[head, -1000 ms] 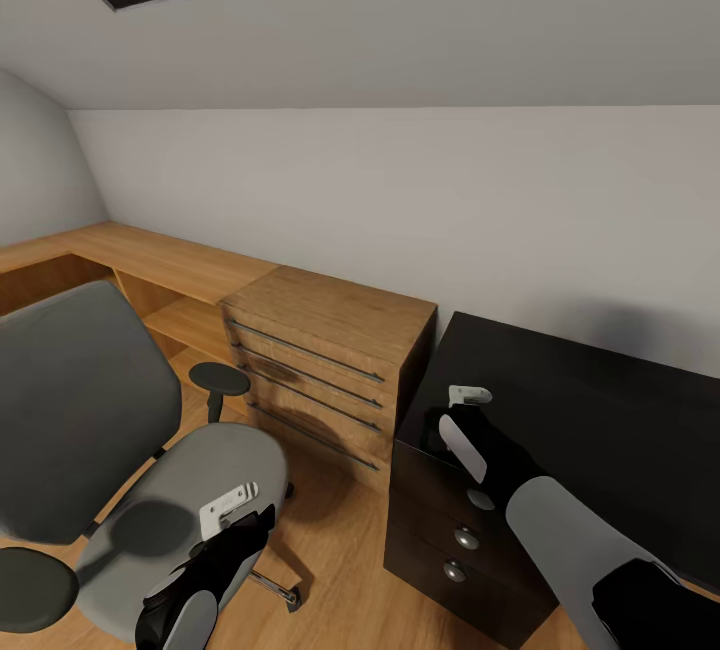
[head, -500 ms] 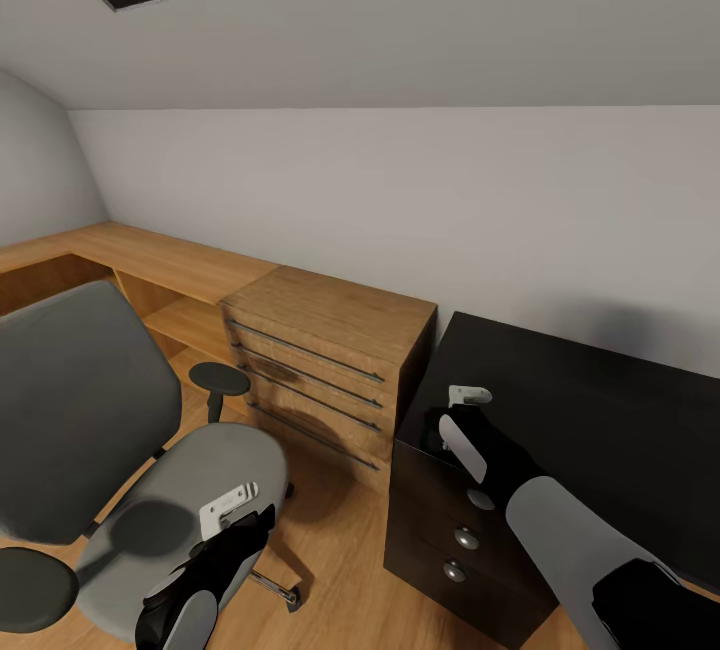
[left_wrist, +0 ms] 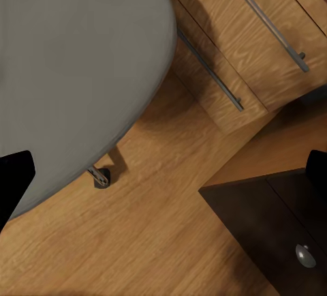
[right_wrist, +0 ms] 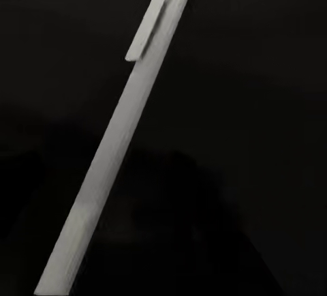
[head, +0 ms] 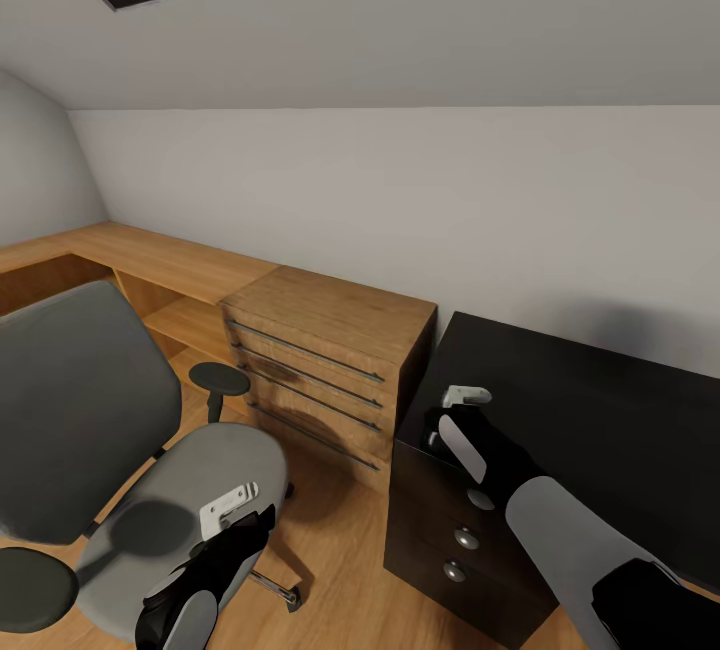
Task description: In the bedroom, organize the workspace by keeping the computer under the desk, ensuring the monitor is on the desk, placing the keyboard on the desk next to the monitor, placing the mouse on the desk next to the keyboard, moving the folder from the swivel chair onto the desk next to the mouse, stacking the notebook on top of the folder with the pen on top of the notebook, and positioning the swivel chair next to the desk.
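Note:
The swivel chair [head: 190, 490] stands at the left on the wood floor, and its grey seat [left_wrist: 68, 57] is bare. My left gripper [head: 245, 530] hangs open just above the seat's front edge. The glossy black desk [head: 600, 410] fills the right side, its top bare where I see it. My right gripper [head: 437, 430] hovers low over the desk's left end. In the right wrist view the white pen [right_wrist: 116, 139] runs slantwise at fingertip depth against the black top, with faint dark finger shapes on both sides of it. The gripper is not shut on it.
A low light-wood dresser [head: 330, 330] stands between the chair and the desk, close against the desk's left side. A wooden counter [head: 150, 260] runs along the wall at the left. The desk drawers with silver knobs [head: 466, 537] face me below my right arm.
My right gripper has shifted very slightly to the left over the desk's end. The left arm, the chair and the camera have stayed still.

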Tool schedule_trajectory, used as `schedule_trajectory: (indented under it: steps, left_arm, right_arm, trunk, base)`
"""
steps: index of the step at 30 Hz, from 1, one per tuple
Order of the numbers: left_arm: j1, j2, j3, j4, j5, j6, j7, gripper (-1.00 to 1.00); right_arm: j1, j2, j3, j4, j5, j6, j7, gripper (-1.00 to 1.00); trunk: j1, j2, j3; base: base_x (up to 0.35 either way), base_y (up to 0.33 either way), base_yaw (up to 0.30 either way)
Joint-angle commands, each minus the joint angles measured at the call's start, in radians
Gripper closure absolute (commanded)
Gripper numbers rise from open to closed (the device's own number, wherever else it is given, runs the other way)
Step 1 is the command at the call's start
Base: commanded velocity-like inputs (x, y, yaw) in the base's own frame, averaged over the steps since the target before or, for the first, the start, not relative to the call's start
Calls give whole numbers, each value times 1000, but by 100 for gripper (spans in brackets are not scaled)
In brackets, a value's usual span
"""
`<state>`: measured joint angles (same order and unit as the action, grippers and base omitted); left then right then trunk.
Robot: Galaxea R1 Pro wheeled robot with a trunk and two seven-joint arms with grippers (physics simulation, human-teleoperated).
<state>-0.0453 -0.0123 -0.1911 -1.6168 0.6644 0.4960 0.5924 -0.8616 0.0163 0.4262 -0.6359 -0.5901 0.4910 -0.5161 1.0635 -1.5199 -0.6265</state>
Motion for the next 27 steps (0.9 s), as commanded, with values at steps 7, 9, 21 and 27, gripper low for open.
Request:
schedule_trajectory:
  steps: [7,9,21,27]
  left_arm:
    - [-1,0,-1,-2,9,2,9,-100]
    - [-1,0,-1,-2,9,2,9,-100]
    - [-1,0,-1,-2,9,3,9,-100]
    - [-1,0,-1,-2,9,3,9,-100]
  right_arm:
    - [0,-1,5,16,-11,12,-8,100]
    - [0,-1,4,15,-11,13,-8,100]
    - [0,-1,-64,11,-13,67,-8,100]
    - [0,-1,-75,10,-13,72,-8,100]
  trunk:
    - [0,0,-1]
    - [0,0,-1]
    - [0,0,-1]
    - [0,0,-1]
  base:
    - [0,0,0]
    - [0,0,0]
    - [0,0,0]
    - [0,0,0]
